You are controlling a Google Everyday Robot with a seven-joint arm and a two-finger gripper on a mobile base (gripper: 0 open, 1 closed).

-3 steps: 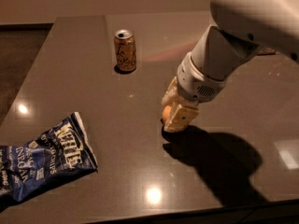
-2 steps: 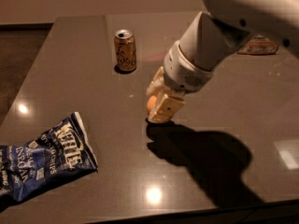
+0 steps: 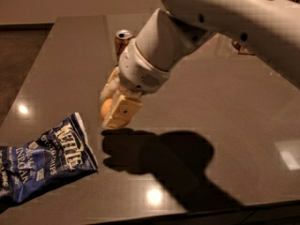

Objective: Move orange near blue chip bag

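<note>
My gripper (image 3: pixel 112 108) is shut on the orange (image 3: pixel 107 108), a small round fruit showing between the pale fingers (image 3: pixel 123 112), and holds it just above the dark table (image 3: pixel 220 107). The blue chip bag (image 3: pixel 42 161), dark blue foil with white lettering, lies flat at the lower left. The orange is a short way up and to the right of the bag's upper corner, apart from it. My white arm reaches in from the upper right.
A tan-gold soda can (image 3: pixel 123 40) stands upright at the back, partly hidden behind my arm. The arm's shadow (image 3: pixel 159 158) falls on the table below the gripper. The table's front edge runs along the bottom.
My gripper has carried the orange to the left and toward the front, closer to the chip bag. The bag and the can have not moved.
</note>
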